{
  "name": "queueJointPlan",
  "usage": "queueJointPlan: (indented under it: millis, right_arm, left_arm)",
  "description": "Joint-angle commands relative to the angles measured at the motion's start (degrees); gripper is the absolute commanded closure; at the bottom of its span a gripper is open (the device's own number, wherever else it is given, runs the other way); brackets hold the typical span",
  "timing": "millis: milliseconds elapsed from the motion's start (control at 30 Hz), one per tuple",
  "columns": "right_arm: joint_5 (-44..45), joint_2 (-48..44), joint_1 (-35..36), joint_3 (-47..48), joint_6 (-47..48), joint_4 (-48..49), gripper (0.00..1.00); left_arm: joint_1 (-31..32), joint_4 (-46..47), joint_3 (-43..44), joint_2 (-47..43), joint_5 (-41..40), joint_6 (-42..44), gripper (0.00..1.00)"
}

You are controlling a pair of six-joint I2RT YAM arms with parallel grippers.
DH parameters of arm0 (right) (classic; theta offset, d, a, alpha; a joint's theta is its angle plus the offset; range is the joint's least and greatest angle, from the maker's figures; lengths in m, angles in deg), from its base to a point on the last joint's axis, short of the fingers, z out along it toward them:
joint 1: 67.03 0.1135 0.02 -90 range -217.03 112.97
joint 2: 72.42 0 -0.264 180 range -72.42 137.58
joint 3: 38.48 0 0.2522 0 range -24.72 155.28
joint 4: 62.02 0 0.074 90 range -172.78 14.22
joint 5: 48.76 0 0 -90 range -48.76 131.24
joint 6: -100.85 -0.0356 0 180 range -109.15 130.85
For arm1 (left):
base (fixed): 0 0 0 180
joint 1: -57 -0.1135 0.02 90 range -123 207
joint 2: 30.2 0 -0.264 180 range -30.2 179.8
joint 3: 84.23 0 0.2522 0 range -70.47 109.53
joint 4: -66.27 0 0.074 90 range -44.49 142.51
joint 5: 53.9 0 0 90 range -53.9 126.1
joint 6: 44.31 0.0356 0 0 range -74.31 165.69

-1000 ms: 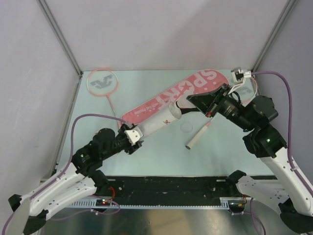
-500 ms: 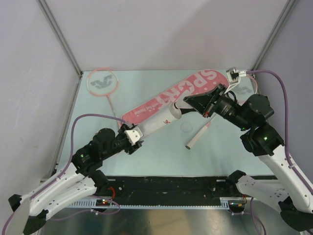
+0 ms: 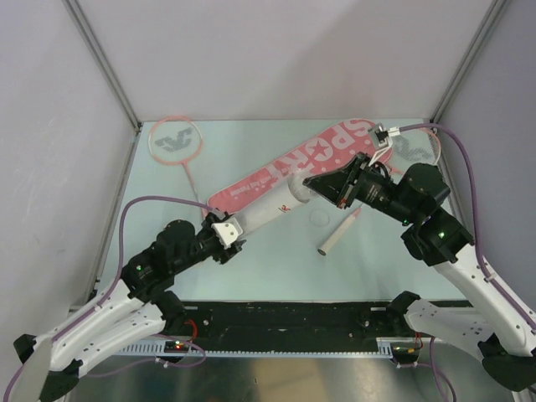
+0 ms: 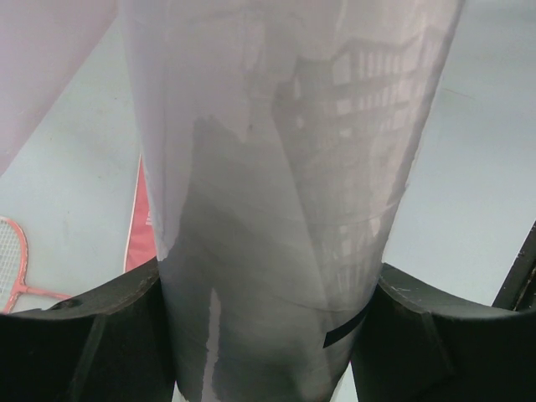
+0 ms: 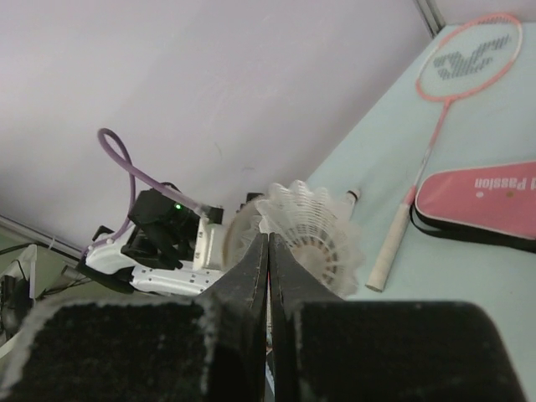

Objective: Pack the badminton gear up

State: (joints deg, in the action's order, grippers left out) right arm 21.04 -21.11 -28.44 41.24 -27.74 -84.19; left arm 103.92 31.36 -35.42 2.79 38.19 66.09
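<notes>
My left gripper holds the low end of the long white tube, which slants up and to the right. The tube fills the left wrist view between both fingers. My right gripper is shut on the skirt of the white shuttlecock and holds it right at the tube's open mouth. The pink SPORT bag lies behind the tube. One pink racket lies at the back left. The other racket's handle lies right of the tube, its head partly hidden by my right arm.
Grey walls close the table at the back and on both sides. The first racket's shaft runs down to the bag's narrow end. In the right wrist view the bag and the racket lie beyond the shuttlecock.
My right gripper has moved left with the shuttlecock, closer to the tube's open mouth. The left arm and the tube have stayed still.
</notes>
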Motion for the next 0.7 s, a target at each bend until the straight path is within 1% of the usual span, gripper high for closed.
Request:
queueJointPlan:
  millis: [0, 433, 667]
  right_arm:
    - [-1.0, 1.0, 0.5, -0.7, -0.9, 0.4, 1.00]
    - [-2.7, 4.8, 3.8, -1.4, -2.3, 4.4, 1.00]
    - [-2.3, 4.8, 4.6, -1.4, -2.5, 4.9, 1.00]
  left_arm:
    - [0.3, 5.9, 1.4, -1.4, 2.2, -0.5, 0.50]
    - [0.3, 6.4, 1.0, -1.5, 2.2, -0.5, 0.49]
    - [0.3, 6.4, 0.8, -1.4, 1.7, -0.2, 0.50]
